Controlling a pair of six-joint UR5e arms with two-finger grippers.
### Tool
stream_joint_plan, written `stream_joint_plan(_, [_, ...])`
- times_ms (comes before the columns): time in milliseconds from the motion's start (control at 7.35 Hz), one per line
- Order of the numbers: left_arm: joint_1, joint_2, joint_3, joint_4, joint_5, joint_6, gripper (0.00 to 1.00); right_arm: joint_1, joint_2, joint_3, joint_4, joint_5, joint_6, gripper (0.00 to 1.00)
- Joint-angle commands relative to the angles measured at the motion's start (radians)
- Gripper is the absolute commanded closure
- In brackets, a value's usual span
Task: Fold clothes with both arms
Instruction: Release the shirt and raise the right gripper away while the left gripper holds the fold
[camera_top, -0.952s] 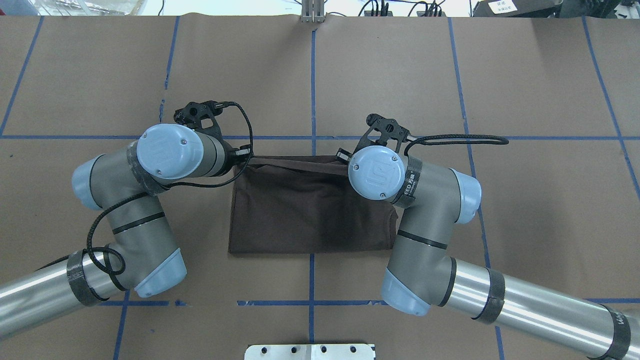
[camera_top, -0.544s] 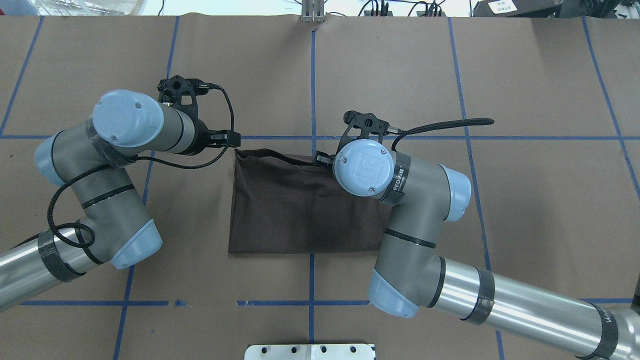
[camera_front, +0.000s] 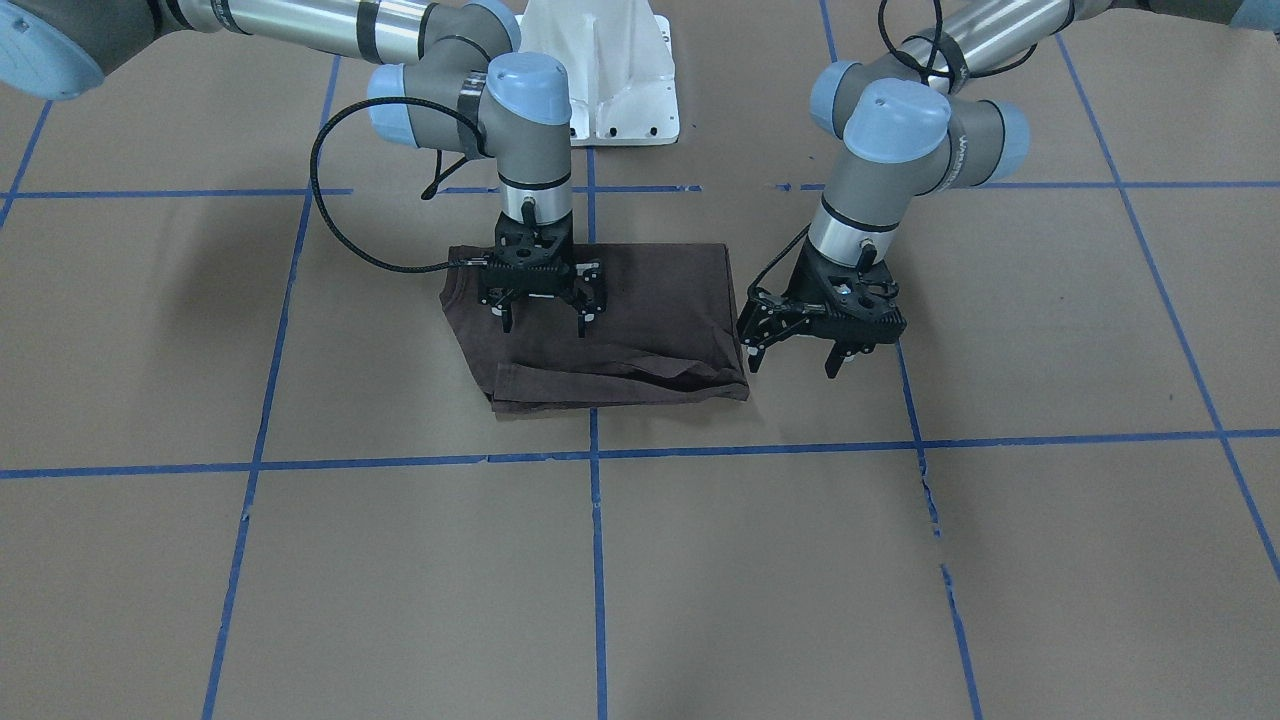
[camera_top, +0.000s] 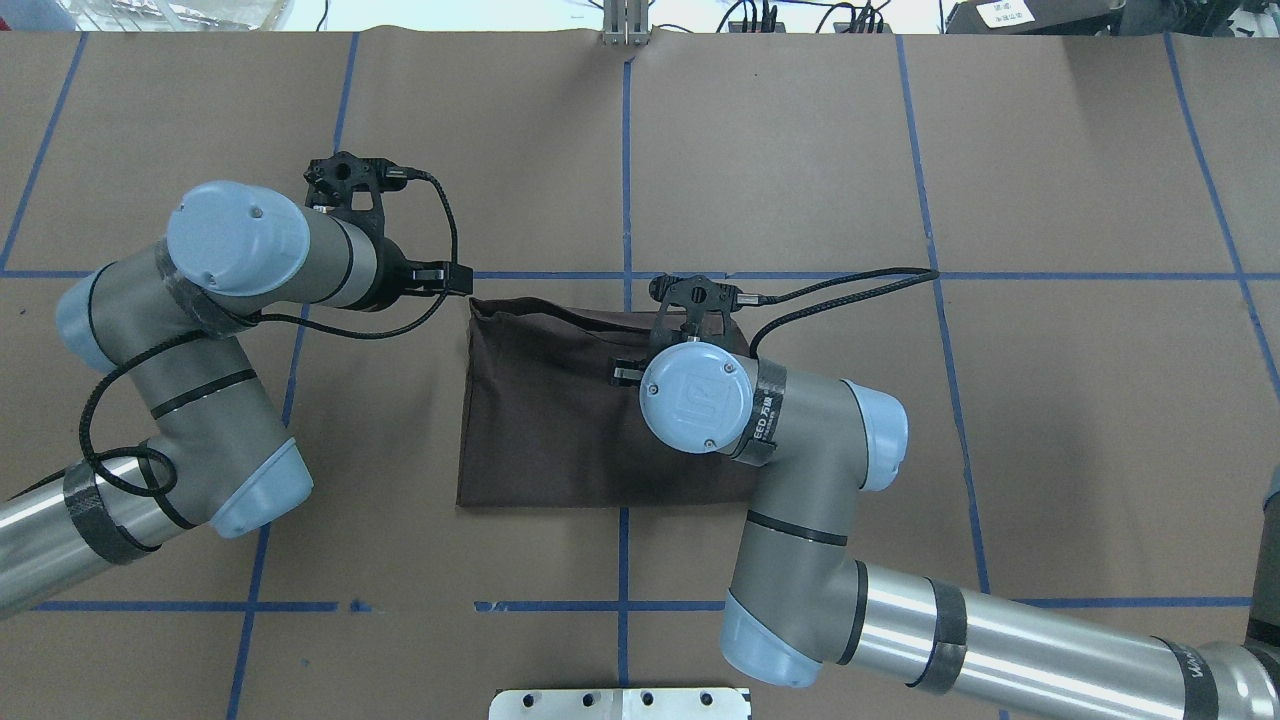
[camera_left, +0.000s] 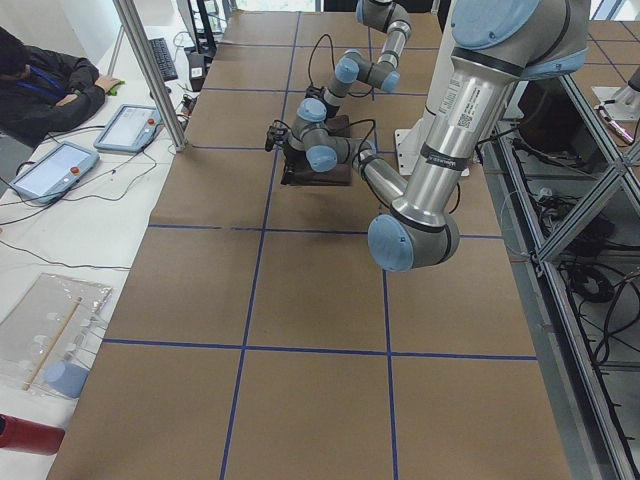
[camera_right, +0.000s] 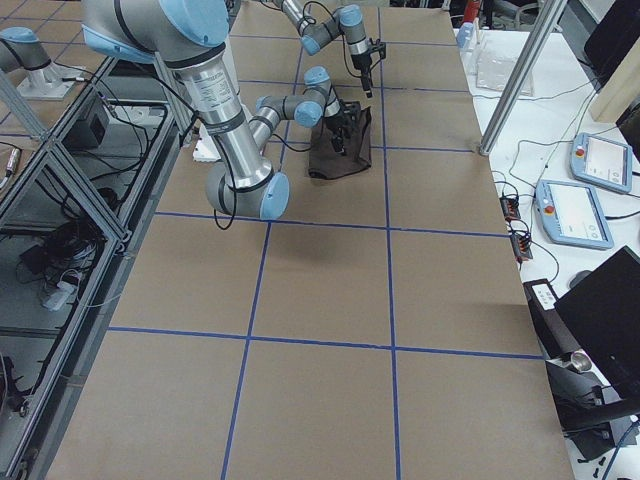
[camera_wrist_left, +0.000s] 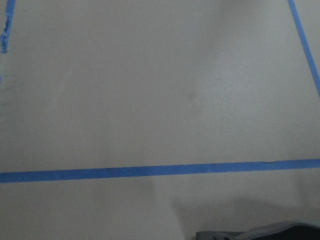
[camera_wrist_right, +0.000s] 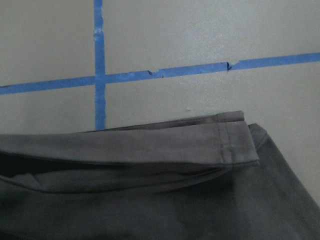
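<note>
T-shirt (camera_front: 650, 300): long axis runs across surface (camera_front: 300, 560).
Right fingers (camera_front: 507, 318): spread, above it; your nearer pair.
Left fingers (camera_front: 831, 360): spread, beside its edge.

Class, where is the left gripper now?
In the front-facing view the left gripper hangs on the right, open, just beside the shirt, over the table.

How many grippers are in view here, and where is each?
2. The left gripper hangs open over the bare table beside the T-shirt; the right gripper is open over the T-shirt.
</note>
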Motion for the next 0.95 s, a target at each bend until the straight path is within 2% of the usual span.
stream_joint_plan(0, [0.000, 0.001, -0.002, 0.000, 0.001, -0.002, 0.00, 0.005, 0.005, -0.038, -0.001, -0.018, -0.055, 0.00])
stream_joint_plan(272, [0.000, 0.002, -0.002, 0.000, 0.001, -0.002, 0.00, 0.080, 0.007, -0.076, -0.001, -0.014, -0.136, 0.00])
stream_joint_plan(544, [0.000, 0.004, -0.006, 0.000, 0.001, -0.030, 0.00, 0.175, 0.013, -0.166, 0.005, -0.006, -0.210, 0.00])
stream_joint_plan(680, [0.001, 0.005, -0.009, 0.000, -0.001, -0.035, 0.00, 0.241, 0.034, -0.232, 0.008, 0.049, -0.251, 0.00])
stream_joint_plan(816, [0.008, 0.005, -0.008, 0.000, 0.001, -0.039, 0.00, 0.316, 0.054, -0.244, 0.008, 0.187, -0.279, 0.00])
